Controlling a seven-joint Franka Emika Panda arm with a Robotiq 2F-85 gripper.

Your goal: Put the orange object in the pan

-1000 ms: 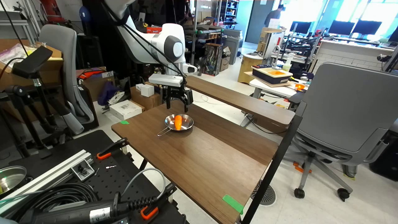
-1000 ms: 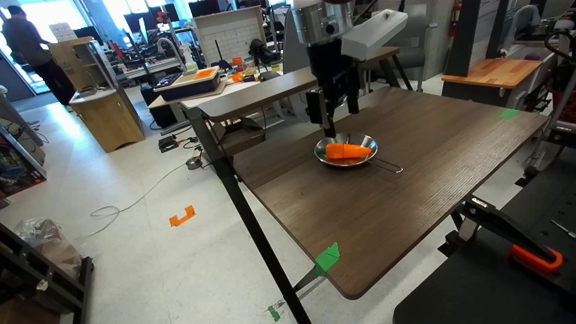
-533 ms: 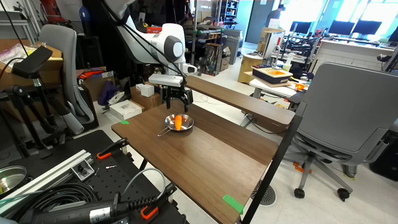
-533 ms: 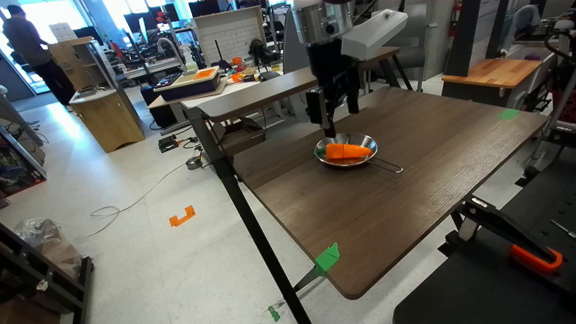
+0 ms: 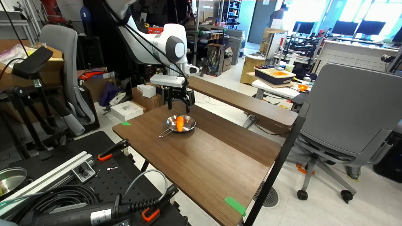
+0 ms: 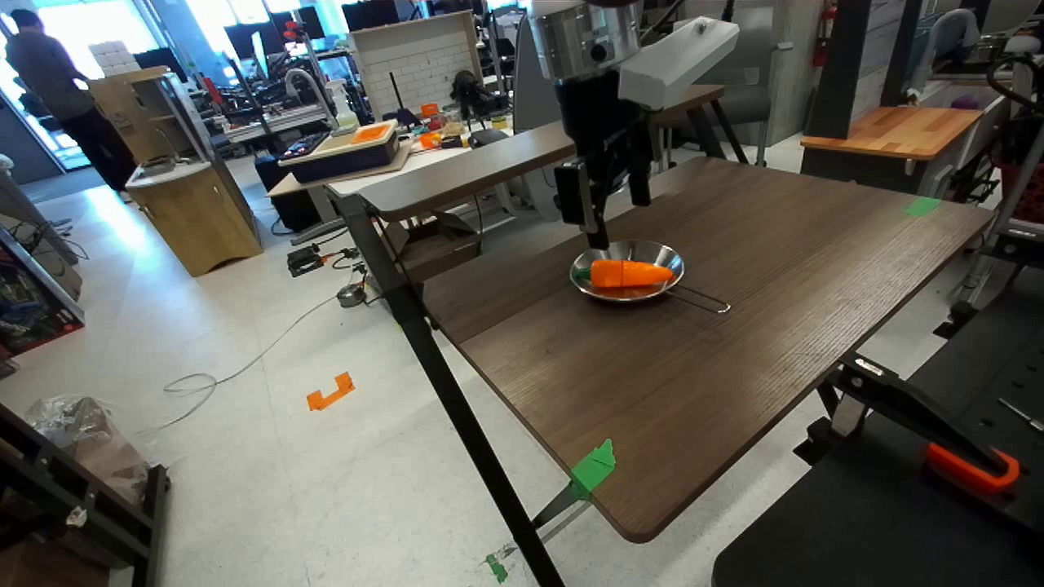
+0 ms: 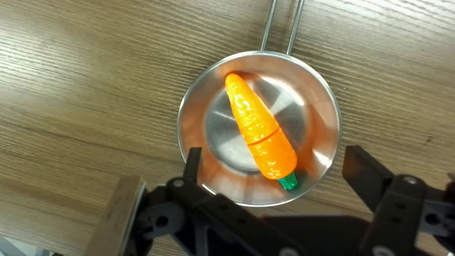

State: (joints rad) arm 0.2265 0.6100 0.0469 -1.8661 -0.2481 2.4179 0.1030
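The orange object is a carrot-like piece with a green stub (image 5: 180, 123), also in an exterior view (image 6: 630, 274) and in the wrist view (image 7: 259, 129). It lies inside the small silver pan (image 5: 190, 124), which stands on the wooden table; the pan also shows in an exterior view (image 6: 674, 259) and in the wrist view (image 7: 325, 117). Its wire handle points away from the gripper in the wrist view. My gripper (image 5: 179, 109) hangs above the pan, fingers apart and nothing between them; it also shows in an exterior view (image 6: 620, 222) and in the wrist view (image 7: 272, 149).
The brown table (image 5: 207, 160) has green tape (image 5: 235, 206) at its edges. A raised wooden shelf (image 5: 241, 99) runs along one side. A black cart (image 5: 110, 175) with clamps, cables and a metal pot (image 5: 14, 180) stands beside the table. A grey chair (image 5: 351, 106) is near.
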